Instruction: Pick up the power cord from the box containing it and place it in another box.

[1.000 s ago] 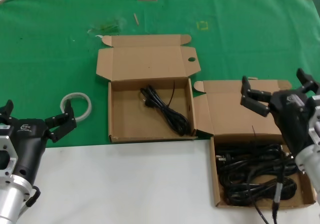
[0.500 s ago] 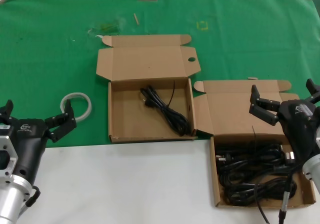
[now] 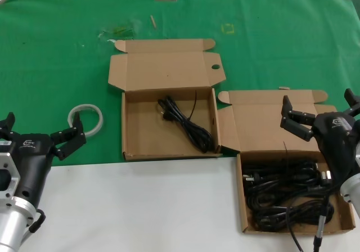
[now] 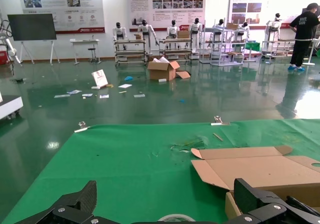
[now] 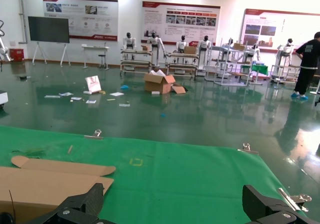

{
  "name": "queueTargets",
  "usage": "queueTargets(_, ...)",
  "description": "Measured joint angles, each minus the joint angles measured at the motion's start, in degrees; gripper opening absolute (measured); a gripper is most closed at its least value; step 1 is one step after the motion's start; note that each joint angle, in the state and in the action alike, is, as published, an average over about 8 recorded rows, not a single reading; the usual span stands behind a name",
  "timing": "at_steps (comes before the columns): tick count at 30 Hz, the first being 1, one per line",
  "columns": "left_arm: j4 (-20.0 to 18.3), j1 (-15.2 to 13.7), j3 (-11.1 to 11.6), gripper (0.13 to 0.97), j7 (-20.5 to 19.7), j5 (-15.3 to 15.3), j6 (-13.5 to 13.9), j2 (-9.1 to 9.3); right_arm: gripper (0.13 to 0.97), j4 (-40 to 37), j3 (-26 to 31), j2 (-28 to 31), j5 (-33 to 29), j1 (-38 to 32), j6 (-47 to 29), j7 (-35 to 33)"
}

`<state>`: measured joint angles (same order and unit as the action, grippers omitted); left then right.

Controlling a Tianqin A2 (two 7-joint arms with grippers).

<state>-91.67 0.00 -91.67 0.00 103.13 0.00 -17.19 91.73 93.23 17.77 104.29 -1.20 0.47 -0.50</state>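
The power cords (image 3: 287,193) lie in a black tangle filling the box (image 3: 243,207) at about four o'clock in the head view, whose lid stands open with a wide flap toward twelve o'clock. The other box (image 3: 129,145) sits near the centre, its lid folded back toward twelve o'clock with a small round hole at its corner, and one coiled cord (image 3: 185,124) already rests inside it. The right gripper (image 3: 323,117) has drawn back and now waits still: it hangs above the full box's lid, at its three o'clock side, fingers spread wide and holding nothing, touching neither cord nor cardboard. The next move likely calls for both grippers to stay still where they are. The left gripper (image 3: 39,134) waits at eight o'clock, fingers also spread and empty, near a white ring (image 3: 86,118) on the green cloth (image 3: 56,49).
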Motion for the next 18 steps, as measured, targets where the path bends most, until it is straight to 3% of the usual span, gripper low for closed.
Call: queueTargets(18,0.00,0.00,0.00,0.966,0.00,0.00,0.00,0.00,0.966,0.00,0.00,0.00,0.00,0.00,0.00,0.00)
